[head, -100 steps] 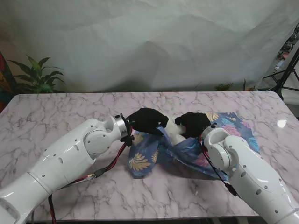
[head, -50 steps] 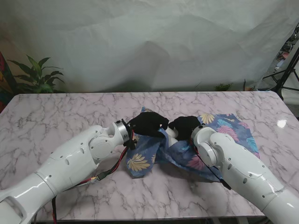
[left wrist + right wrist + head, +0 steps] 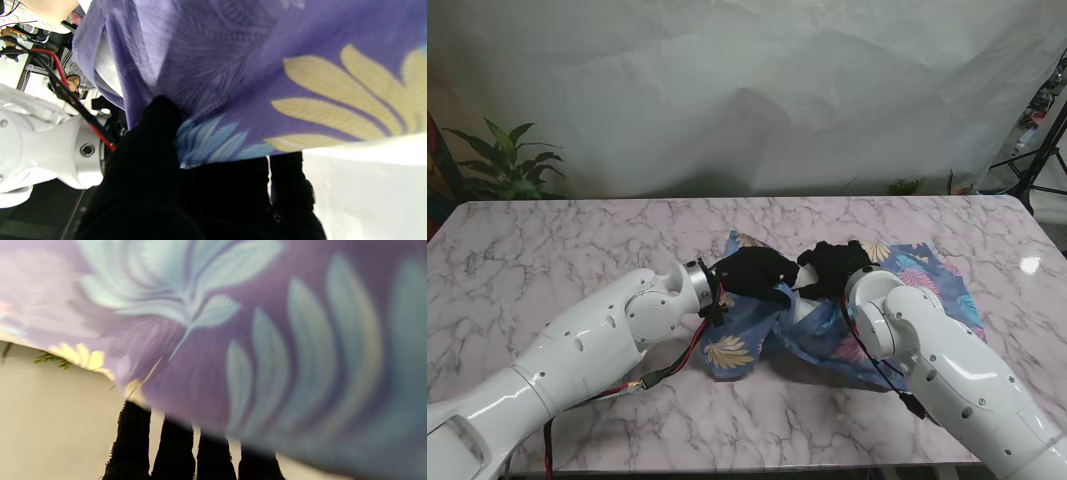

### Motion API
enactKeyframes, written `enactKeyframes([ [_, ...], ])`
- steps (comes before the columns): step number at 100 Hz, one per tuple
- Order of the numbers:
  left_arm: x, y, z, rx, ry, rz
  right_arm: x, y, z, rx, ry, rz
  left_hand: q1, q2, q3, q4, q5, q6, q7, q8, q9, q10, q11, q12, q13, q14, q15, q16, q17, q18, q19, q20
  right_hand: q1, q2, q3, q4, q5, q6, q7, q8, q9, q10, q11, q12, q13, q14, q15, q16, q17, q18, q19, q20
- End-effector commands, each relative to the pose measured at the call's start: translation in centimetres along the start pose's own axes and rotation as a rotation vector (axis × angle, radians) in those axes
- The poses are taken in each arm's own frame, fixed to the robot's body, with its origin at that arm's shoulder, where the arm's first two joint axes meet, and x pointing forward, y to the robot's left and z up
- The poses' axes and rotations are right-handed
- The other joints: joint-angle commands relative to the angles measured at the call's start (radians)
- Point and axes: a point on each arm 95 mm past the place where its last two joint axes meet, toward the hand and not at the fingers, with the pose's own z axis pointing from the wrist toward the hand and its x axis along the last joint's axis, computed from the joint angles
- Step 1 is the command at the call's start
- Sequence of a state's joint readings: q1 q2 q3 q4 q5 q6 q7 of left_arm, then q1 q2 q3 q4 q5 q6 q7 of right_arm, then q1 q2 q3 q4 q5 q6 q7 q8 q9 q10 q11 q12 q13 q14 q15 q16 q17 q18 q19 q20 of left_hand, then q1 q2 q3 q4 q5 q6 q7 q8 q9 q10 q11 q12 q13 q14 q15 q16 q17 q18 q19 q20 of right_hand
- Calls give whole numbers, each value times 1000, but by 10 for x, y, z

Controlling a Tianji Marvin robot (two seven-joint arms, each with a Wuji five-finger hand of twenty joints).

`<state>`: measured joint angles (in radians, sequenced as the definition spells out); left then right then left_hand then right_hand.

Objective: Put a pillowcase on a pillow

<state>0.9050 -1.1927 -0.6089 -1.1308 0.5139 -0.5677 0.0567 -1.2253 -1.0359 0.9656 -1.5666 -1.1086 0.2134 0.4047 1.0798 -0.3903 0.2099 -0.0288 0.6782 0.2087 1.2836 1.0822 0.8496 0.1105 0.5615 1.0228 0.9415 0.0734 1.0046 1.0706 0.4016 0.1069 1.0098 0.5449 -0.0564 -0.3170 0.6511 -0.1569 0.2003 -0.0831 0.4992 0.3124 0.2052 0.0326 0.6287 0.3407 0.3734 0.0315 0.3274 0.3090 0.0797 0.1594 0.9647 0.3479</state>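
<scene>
A blue pillowcase with a leaf print lies bunched right of the table's middle. A small patch of the white pillow shows between my two black-gloved hands. My left hand rests on the cloth's left fold, and its fingers pinch the purple-blue pillowcase. My right hand sits close beside it on the raised far edge. In the right wrist view the pillowcase drapes over the tips of the straight fingers. Most of the pillow is hidden under cloth.
The marble table stretches out to the left. A white backdrop hangs behind it, with a green plant at the far left corner. A tripod stands at the far right.
My left hand has slid right and nearer to the right hand. The right arm has moved only a little. The cloth has bunched up between them, and less of the white pillow shows.
</scene>
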Motion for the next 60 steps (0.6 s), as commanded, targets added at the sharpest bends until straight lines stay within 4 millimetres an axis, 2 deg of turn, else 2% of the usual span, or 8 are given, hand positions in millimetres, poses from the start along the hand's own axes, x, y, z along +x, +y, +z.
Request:
enactKeyframes([
  [1, 1, -2, 2, -20, 9, 7, -1, 16, -10, -30, -24, -12, 27, 27, 43, 37, -44, 272, 84, 34, 28, -117, 27, 3, 13, -20, 7, -13, -13, 6, -10, -13, -76, 33, -25, -18, -47, 37, -45, -23, -28, 24, -90, -51, -78, 25, -44, -33, -58, -6, -34, -41],
  [10, 0, -1, 1, -28, 9, 3, -2, 26, -18, -57, -76, -6, 26, 25, 44, 37, -43, 272, 84, 35, 29, -116, 27, 3, 14, -19, 8, -13, -14, 6, -10, -14, -55, 188, -161, 2, -78, 55, -108, -17, -28, 46, -182, -85, -147, 43, -58, -68, -115, 0, -52, -106],
  [13, 0, -1, 0, -30, 9, 2, -3, 28, -20, -72, -93, 5, 26, 25, 45, 37, -43, 272, 84, 35, 30, -117, 27, 3, 14, -19, 8, -13, -14, 6, -10, -14, 17, 294, -305, 18, -79, 54, -130, -5, -24, 51, -202, -92, -161, 46, -62, -77, -130, 3, -54, -134],
  [17, 0, -1, 0, -33, 9, 1, -3, 31, -21, -90, -115, 23, 25, 24, 46, 37, -43, 272, 84, 36, 30, -117, 28, 3, 14, -19, 9, -14, -14, 5, -10, -14, 225, 456, -660, 62, -79, 57, -146, 15, -29, 55, -200, -94, -174, 46, -65, -83, -144, 3, -52, -150],
  [31, 0, 0, -1, -39, 9, -3, -6, 37, -25, -123, -142, 67, 23, 24, 48, 37, -43, 272, 84, 36, 30, -119, 28, 3, 15, -19, 10, -14, -15, 5, -10, -15, 285, 596, -685, 77, -48, 57, -175, -14, -26, 48, -170, -89, -177, 42, -64, -93, -150, 7, -75, -164],
  [43, 0, 0, -1, -40, 7, -3, -10, 38, -28, -189, -147, 104, 22, 24, 50, 37, -43, 272, 84, 37, 30, -118, 28, 3, 15, -19, 10, -15, -16, 4, -11, -15, 453, 468, -682, 91, 96, -22, -48, 26, 23, 22, 13, -22, -74, 15, -17, -76, -86, 6, -33, -141],
  [58, -1, 0, -1, -45, 5, -3, -13, 35, -37, -315, -60, 60, 22, 23, 52, 36, -43, 272, 83, 37, 30, -119, 28, 3, 15, -19, 10, -16, -16, 5, -11, -16, 661, 231, -642, 105, 324, -134, 157, 81, 344, -143, 47, 2, 208, -126, 42, -43, 59, -25, 40, -82],
  [60, -1, 0, -1, -46, 5, -3, -12, 34, -38, -324, -48, 67, 21, 23, 52, 36, -43, 272, 83, 37, 30, -119, 28, 3, 15, -19, 10, -16, -17, 5, -11, -16, 549, 160, -376, 92, 340, -148, 195, 54, 369, -159, 28, 12, 228, -142, 29, -41, 66, -30, 32, -66],
])
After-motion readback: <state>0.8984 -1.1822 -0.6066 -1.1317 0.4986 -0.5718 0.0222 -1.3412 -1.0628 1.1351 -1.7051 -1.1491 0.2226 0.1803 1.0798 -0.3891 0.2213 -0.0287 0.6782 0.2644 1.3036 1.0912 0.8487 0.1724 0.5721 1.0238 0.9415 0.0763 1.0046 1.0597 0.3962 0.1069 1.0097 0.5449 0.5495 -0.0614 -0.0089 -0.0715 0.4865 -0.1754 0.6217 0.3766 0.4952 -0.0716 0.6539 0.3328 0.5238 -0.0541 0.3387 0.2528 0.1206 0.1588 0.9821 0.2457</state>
